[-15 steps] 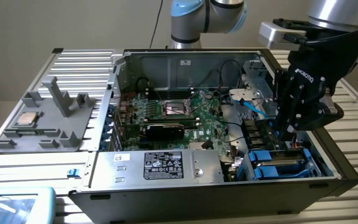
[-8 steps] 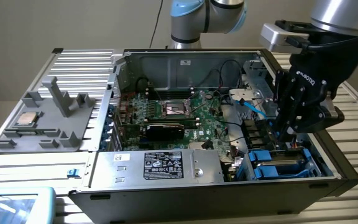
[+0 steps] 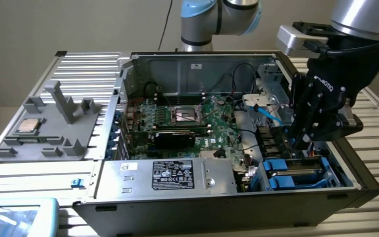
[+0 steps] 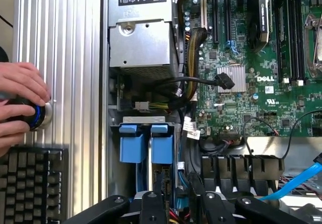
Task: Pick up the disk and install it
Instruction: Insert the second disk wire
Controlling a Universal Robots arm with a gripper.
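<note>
The disk (image 3: 299, 171), silver-grey in a bright blue carrier, lies in the drive bay at the front corner of the open computer case (image 3: 347, 163), on the exterior view's right. My black gripper (image 3: 303, 150) hangs at the edge of the bay, fingertips above the cables beside the carrier. In the wrist view the gripper (image 4: 183, 209) has its fingers (image 4: 151, 204) apart, with only cables and a bit of blue between them. Two blue carrier tabs (image 4: 133, 143) stand side by side in the bay just beyond the fingers.
A silver power supply (image 3: 170, 175) with a black label sits beside the bay, the green motherboard (image 3: 189, 123) behind it. Blue and black cables (image 3: 268, 116) run near the gripper. A CPU chip (image 3: 28, 126) rests on a grey fixture. A person's hands (image 4: 20, 98) hold a knob above a keyboard (image 4: 30, 183).
</note>
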